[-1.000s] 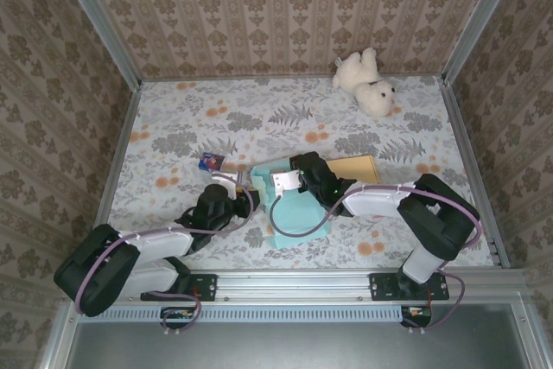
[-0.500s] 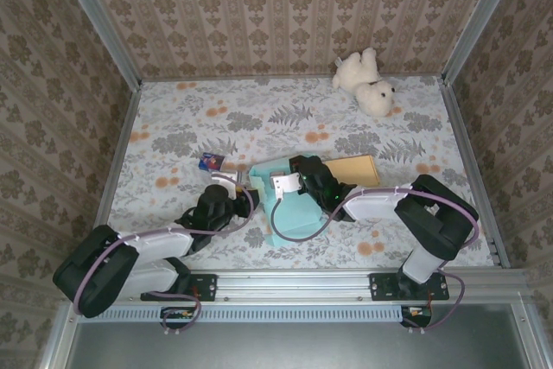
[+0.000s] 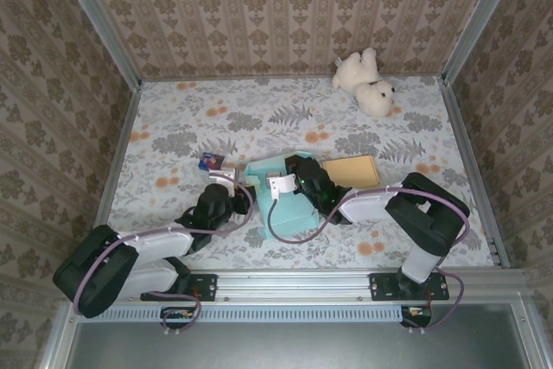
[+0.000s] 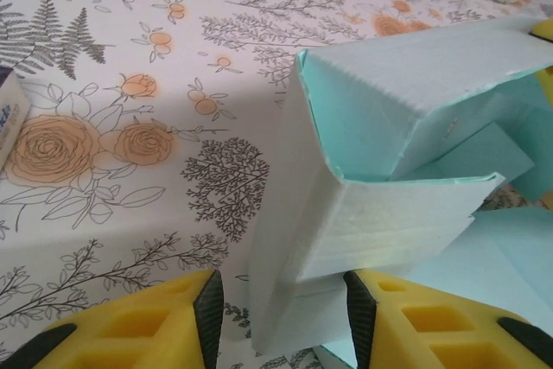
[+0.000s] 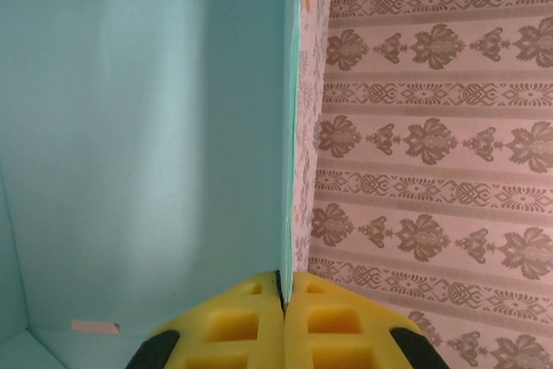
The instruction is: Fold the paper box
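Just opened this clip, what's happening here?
Two arms are working on a teal paper box near the middle of the table. The right gripper is pinched shut on the edge of one upright wall. The left gripper is open, its fingers either side of the box's near corner, not clamping it. The box is partly formed, with flaps loose. A plush bear, a brown flat piece and a small blue packet lie apart.

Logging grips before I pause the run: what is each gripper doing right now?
Left gripper: open, fingers either side of a paper box corner.
Right gripper: closed, pinching a wall of the paper box.
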You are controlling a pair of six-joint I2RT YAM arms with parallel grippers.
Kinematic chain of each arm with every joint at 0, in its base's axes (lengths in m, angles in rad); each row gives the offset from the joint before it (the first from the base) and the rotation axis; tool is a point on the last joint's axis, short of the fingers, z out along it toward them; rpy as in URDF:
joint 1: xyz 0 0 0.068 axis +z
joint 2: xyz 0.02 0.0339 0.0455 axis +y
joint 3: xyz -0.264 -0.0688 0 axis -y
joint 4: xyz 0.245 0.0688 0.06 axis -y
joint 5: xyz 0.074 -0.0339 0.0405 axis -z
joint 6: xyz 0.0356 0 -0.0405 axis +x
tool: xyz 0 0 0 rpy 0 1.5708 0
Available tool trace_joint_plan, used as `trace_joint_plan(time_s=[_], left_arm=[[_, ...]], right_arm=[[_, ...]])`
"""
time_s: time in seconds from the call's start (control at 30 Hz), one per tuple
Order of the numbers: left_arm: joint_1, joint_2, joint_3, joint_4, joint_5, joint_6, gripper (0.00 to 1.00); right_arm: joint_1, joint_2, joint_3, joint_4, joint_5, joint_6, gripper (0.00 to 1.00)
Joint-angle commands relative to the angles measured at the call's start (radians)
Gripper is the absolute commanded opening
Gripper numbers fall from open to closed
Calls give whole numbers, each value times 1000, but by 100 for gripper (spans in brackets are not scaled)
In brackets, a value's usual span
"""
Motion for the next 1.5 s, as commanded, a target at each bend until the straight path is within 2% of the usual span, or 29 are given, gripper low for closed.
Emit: trace_joint_plan(time_s=[0.0,0.13,0.37,0.57,1.07,1.47], left_arm=[[-7,36,28,40,-43,22,44],[-7,73,25,80,-26,12,40],[-15,117,11,153,-6,10,38],[-21,140,8,188,-13,9,35],[-35,171,6,255,-11,28,22],[-48,252,41,315,-53,19,24]], right_arm=[[14,18,-10,19,-5,-15,0],[16,20,-13,22,-1,-20,0],[21,40,-15,17,7,-57,0],[28,84,-16,73,31,-107,0],[29,75,-17,62,18,-92,0],[33,75,-15,50,6,-86,0]])
